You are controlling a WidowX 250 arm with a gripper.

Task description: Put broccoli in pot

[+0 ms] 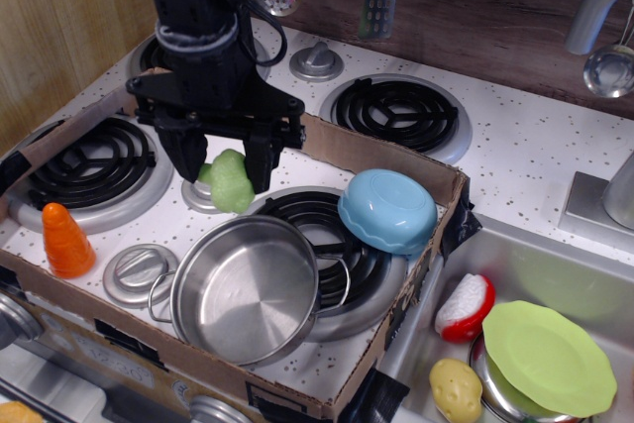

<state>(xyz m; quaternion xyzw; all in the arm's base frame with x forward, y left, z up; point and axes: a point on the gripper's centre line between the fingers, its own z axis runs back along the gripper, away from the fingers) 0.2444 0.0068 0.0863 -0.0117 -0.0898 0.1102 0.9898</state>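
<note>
My black gripper (224,169) is shut on the light-green toy broccoli (229,181) and holds it in the air above the stove top, just beyond the far rim of the pot. The shiny steel pot (245,289) stands empty on the front right burner, with thin wire loop handles at its sides. The broccoli hangs a little above and behind the pot's far-left edge.
A light-blue bowl (387,209) lies upside down to the right of the pot. An orange toy carrot (66,241) stands at the front left. A cardboard wall (386,158) rings the stove. The sink at right holds a lime-green plate (548,356), a potato (457,388) and a red-white toy (466,305).
</note>
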